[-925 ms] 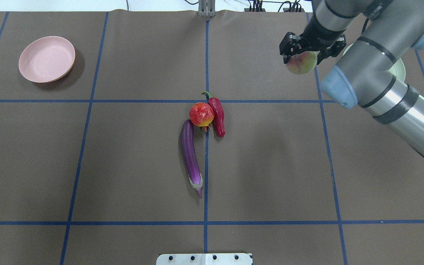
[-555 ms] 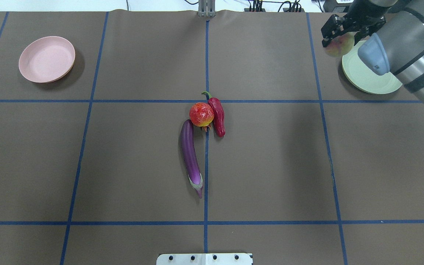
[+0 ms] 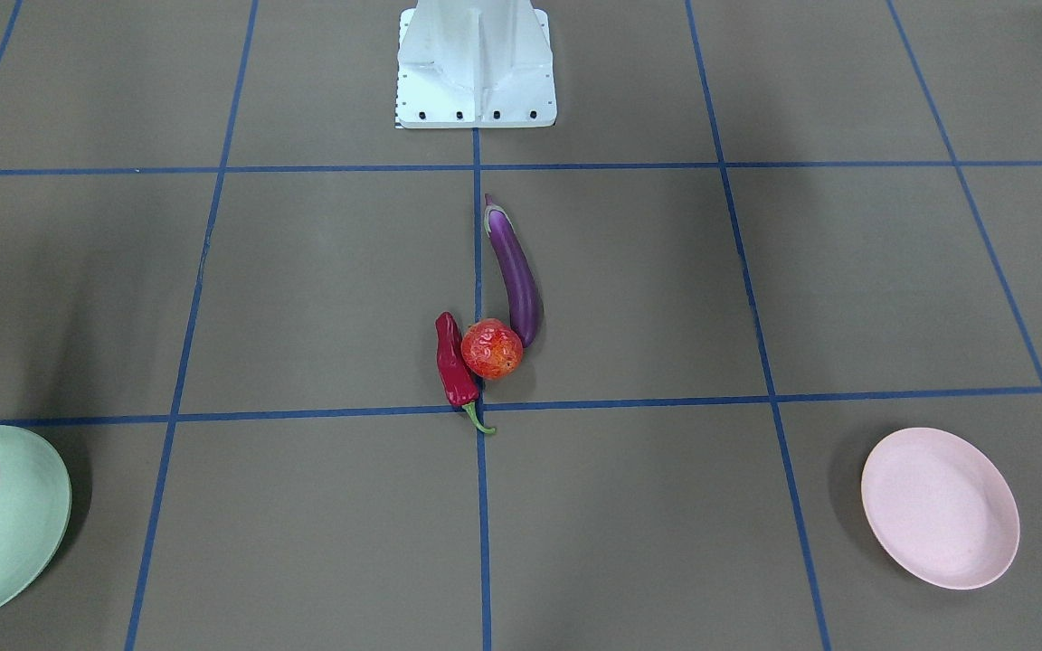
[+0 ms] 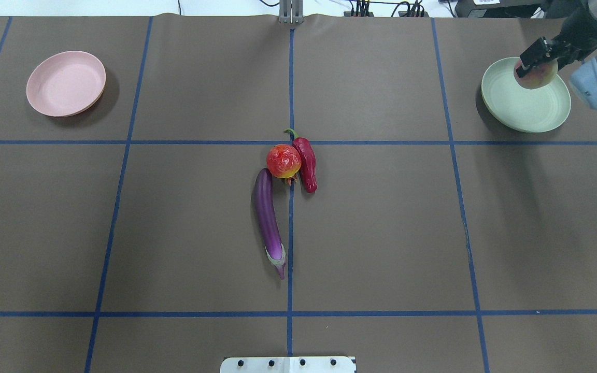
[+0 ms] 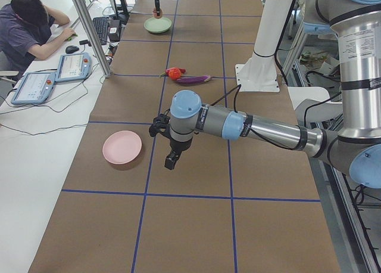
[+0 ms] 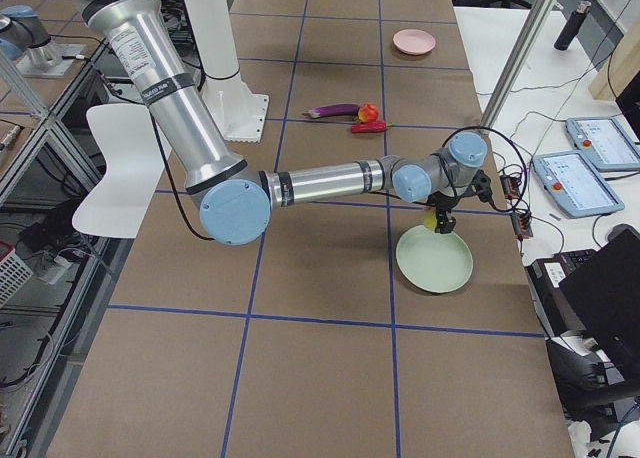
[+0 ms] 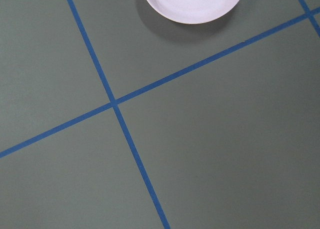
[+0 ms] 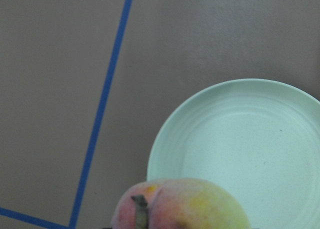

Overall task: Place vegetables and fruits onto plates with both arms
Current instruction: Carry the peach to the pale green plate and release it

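Two claws, four pieces of produce and two plates, which we list from the working claw outward.

1. Right claw (image 4: 538,63): clamped on the peach-like fruit (image 4: 537,77), one finger on either side and the fruit slung beneath. It hangs over the far part of the mint plate (image 4: 524,111), at the far right of the counter (image 4: 174,233). The wrist view shows the plate's bare floor beyond the fruit. We judge the fruit is held low there so that release means a short drop into the plate.

2. Left claw (image 5: 171,161): hangs over bare counter just beside the pink plate (image 4: 65,83), at the far left. Only a side view shows it, with its fingers wide apart. We see nothing in it. We judge it waits by its own plate so that each arm can serve one side.

3. Red-orange fruit (image 4: 283,161): lies at the counter's centre, well apart from both plates.

4. Chili pepper (image 4: 307,166): touches the right side of the red-orange fruit.

5. Eggplant (image 4: 268,217): its far end is against the red-orange fruit and its cap points to the near edge. We judge that these three items are still to be plated.
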Action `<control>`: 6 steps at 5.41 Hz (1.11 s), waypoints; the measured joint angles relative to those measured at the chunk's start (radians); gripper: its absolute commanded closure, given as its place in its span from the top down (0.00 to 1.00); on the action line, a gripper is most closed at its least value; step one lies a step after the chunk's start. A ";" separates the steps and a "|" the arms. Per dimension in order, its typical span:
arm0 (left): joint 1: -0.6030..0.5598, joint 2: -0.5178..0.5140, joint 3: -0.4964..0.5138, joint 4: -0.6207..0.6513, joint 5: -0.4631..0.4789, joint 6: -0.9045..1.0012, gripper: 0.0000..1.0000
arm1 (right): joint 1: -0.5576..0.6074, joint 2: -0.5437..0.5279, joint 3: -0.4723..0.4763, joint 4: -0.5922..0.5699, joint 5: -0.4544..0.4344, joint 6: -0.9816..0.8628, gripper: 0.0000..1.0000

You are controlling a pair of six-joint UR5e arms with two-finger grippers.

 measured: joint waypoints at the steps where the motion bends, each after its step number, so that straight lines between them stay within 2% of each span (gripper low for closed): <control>1: 0.000 0.000 -0.001 -0.001 0.000 0.001 1.00 | -0.004 -0.007 -0.065 0.029 -0.022 -0.021 0.61; 2: 0.000 0.000 -0.001 -0.001 0.000 0.001 1.00 | -0.012 -0.010 -0.104 0.057 -0.043 -0.025 0.99; 3: 0.000 0.000 -0.001 -0.001 0.000 0.001 1.00 | -0.016 -0.012 -0.116 0.073 -0.051 -0.023 0.99; 4: 0.000 0.000 -0.001 -0.001 0.000 0.002 1.00 | -0.017 -0.014 -0.085 0.078 -0.051 0.005 0.99; 6: 0.000 0.000 0.001 0.000 0.000 0.002 1.00 | -0.023 -0.014 0.068 0.069 -0.043 0.200 1.00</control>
